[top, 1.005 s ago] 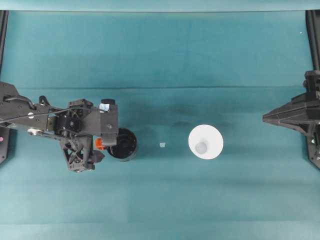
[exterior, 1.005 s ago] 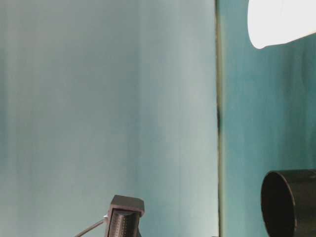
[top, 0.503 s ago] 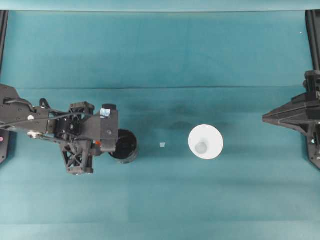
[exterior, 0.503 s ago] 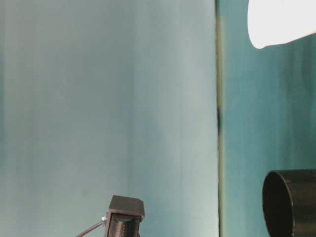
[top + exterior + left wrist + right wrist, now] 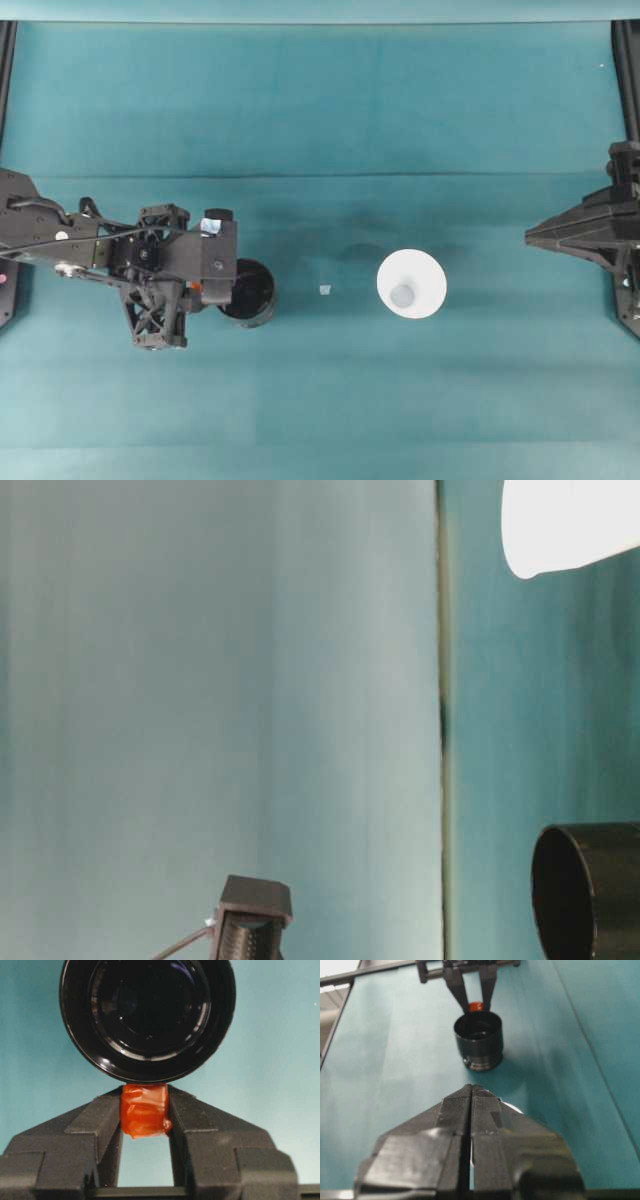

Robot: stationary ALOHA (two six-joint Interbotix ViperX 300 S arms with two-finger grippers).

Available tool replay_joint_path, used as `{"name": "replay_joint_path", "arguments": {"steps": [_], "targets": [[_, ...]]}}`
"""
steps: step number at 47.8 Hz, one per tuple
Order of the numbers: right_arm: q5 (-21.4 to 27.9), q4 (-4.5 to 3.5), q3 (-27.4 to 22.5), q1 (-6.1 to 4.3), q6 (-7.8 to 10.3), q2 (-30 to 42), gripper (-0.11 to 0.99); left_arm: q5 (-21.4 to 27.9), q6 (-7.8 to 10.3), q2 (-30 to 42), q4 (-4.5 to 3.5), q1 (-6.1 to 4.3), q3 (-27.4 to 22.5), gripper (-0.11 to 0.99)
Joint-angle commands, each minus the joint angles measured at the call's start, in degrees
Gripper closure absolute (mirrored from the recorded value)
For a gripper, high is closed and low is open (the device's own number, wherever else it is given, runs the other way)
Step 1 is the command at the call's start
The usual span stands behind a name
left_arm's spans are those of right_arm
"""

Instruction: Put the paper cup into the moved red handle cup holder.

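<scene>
The left gripper (image 5: 145, 1110) is clamped on the handle of the red handle cup holder (image 5: 147, 1015), so I fear a quick pull may tip it.

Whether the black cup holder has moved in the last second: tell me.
Hardly at all. In the overhead view the red handle cup holder, its handle clamped by the left gripper, sits about as far from the white speck as before.

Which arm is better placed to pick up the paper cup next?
Right, probably. The left gripper is shut on the red handle cup holder, while the right gripper is shut, holding nothing, on the paper cup's side.
</scene>
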Motion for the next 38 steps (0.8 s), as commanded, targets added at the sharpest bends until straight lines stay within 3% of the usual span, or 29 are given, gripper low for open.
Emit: {"name": "replay_joint_path", "arguments": {"steps": [1,8,26,38], "targets": [[-0.18,0.0,-0.44,0.18,0.53,0.44,0.98,-0.09,0.18,-1.14,0.18,0.09,-2.2,0.59],[-0.26,0.0,-0.44,0.18,0.53,0.44,0.98,2.37,0.79,-3.25,0.18,0.53,-5.45,0.59],[-0.26,0.09,-0.44,0.18,0.44,0.44,0.98,17.31,6.42,-5.01,0.18,0.53,-17.4,0.59],[-0.18,0.0,-0.44,0.18,0.44,0.26,0.98,19.07,7.12,-5.27,0.18,1.41,-20.92,0.59]]}}
